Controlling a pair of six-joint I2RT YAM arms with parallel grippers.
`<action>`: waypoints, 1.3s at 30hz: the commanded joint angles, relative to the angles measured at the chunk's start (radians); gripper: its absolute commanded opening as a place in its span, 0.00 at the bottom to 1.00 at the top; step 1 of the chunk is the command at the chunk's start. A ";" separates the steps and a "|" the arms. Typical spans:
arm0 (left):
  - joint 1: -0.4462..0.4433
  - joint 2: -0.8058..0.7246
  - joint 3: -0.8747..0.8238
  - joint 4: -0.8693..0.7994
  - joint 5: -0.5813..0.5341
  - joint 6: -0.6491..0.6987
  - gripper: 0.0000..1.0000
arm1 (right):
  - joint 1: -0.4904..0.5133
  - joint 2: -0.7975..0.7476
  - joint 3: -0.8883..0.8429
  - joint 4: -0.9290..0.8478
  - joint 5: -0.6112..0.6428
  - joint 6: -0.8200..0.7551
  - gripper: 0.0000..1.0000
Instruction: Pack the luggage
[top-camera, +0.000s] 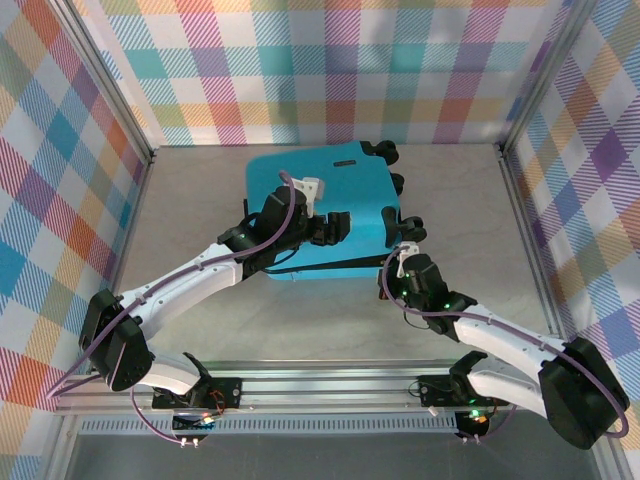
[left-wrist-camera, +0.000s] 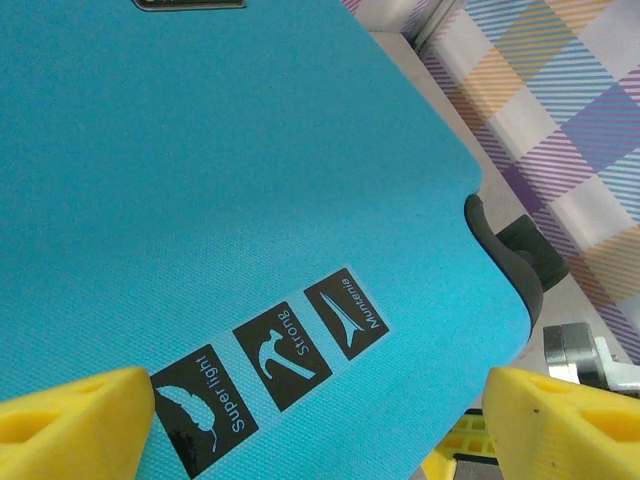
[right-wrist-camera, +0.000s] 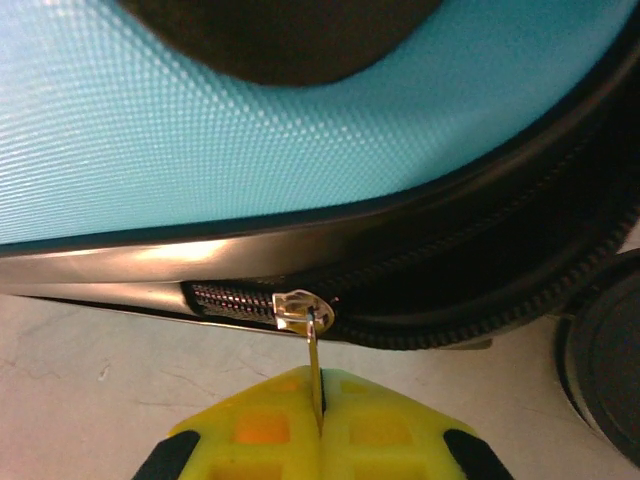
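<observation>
Plaid walls ring the table; the suitcase lies flat mid-table. My right claw pinches the zipper tab at its near edge. The unzipped seam runs right toward a wheel, so I'd pull that way. My left claw hovers wide over the lid.

Woven fabric luggage — metal zipper pull.
</observation>
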 joint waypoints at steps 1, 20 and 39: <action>0.023 0.029 0.002 -0.089 -0.048 -0.012 0.85 | -0.010 -0.005 0.024 -0.083 0.135 0.035 0.00; 0.092 0.065 0.010 -0.070 -0.019 0.045 0.84 | 0.027 0.008 0.010 -0.071 0.227 0.051 0.00; 0.306 0.269 0.222 -0.041 0.126 0.197 0.82 | 0.344 0.129 0.024 -0.008 0.437 0.100 0.00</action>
